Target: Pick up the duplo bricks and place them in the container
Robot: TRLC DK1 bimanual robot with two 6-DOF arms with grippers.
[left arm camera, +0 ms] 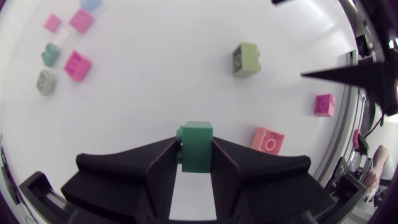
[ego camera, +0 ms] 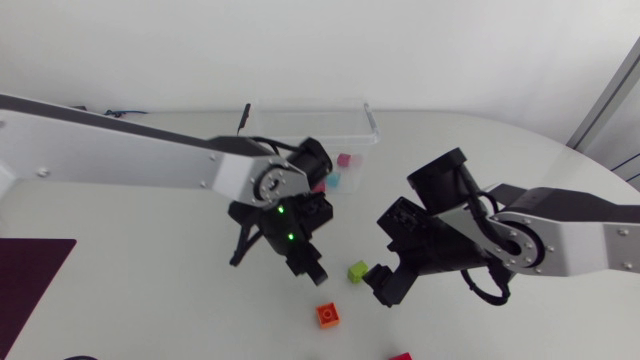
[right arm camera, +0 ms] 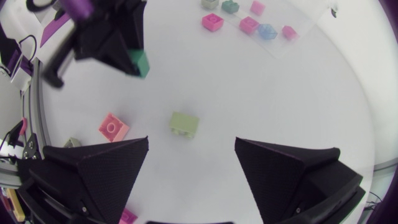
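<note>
the left tool point(left arm camera: 196, 163) pinches a dark green brick point(left arm camera: 196, 144), its lower part hidden between the fingers. the right tool point(right arm camera: 191, 149) is spread over a pale green brick point(right arm camera: 185, 124) on the counter point(right arm camera: 261, 93). an orange brick point(ego camera: 328, 314) lies nearby. farther back is the clear container point(ego camera: 372, 125), its contents hard to make out.
</note>
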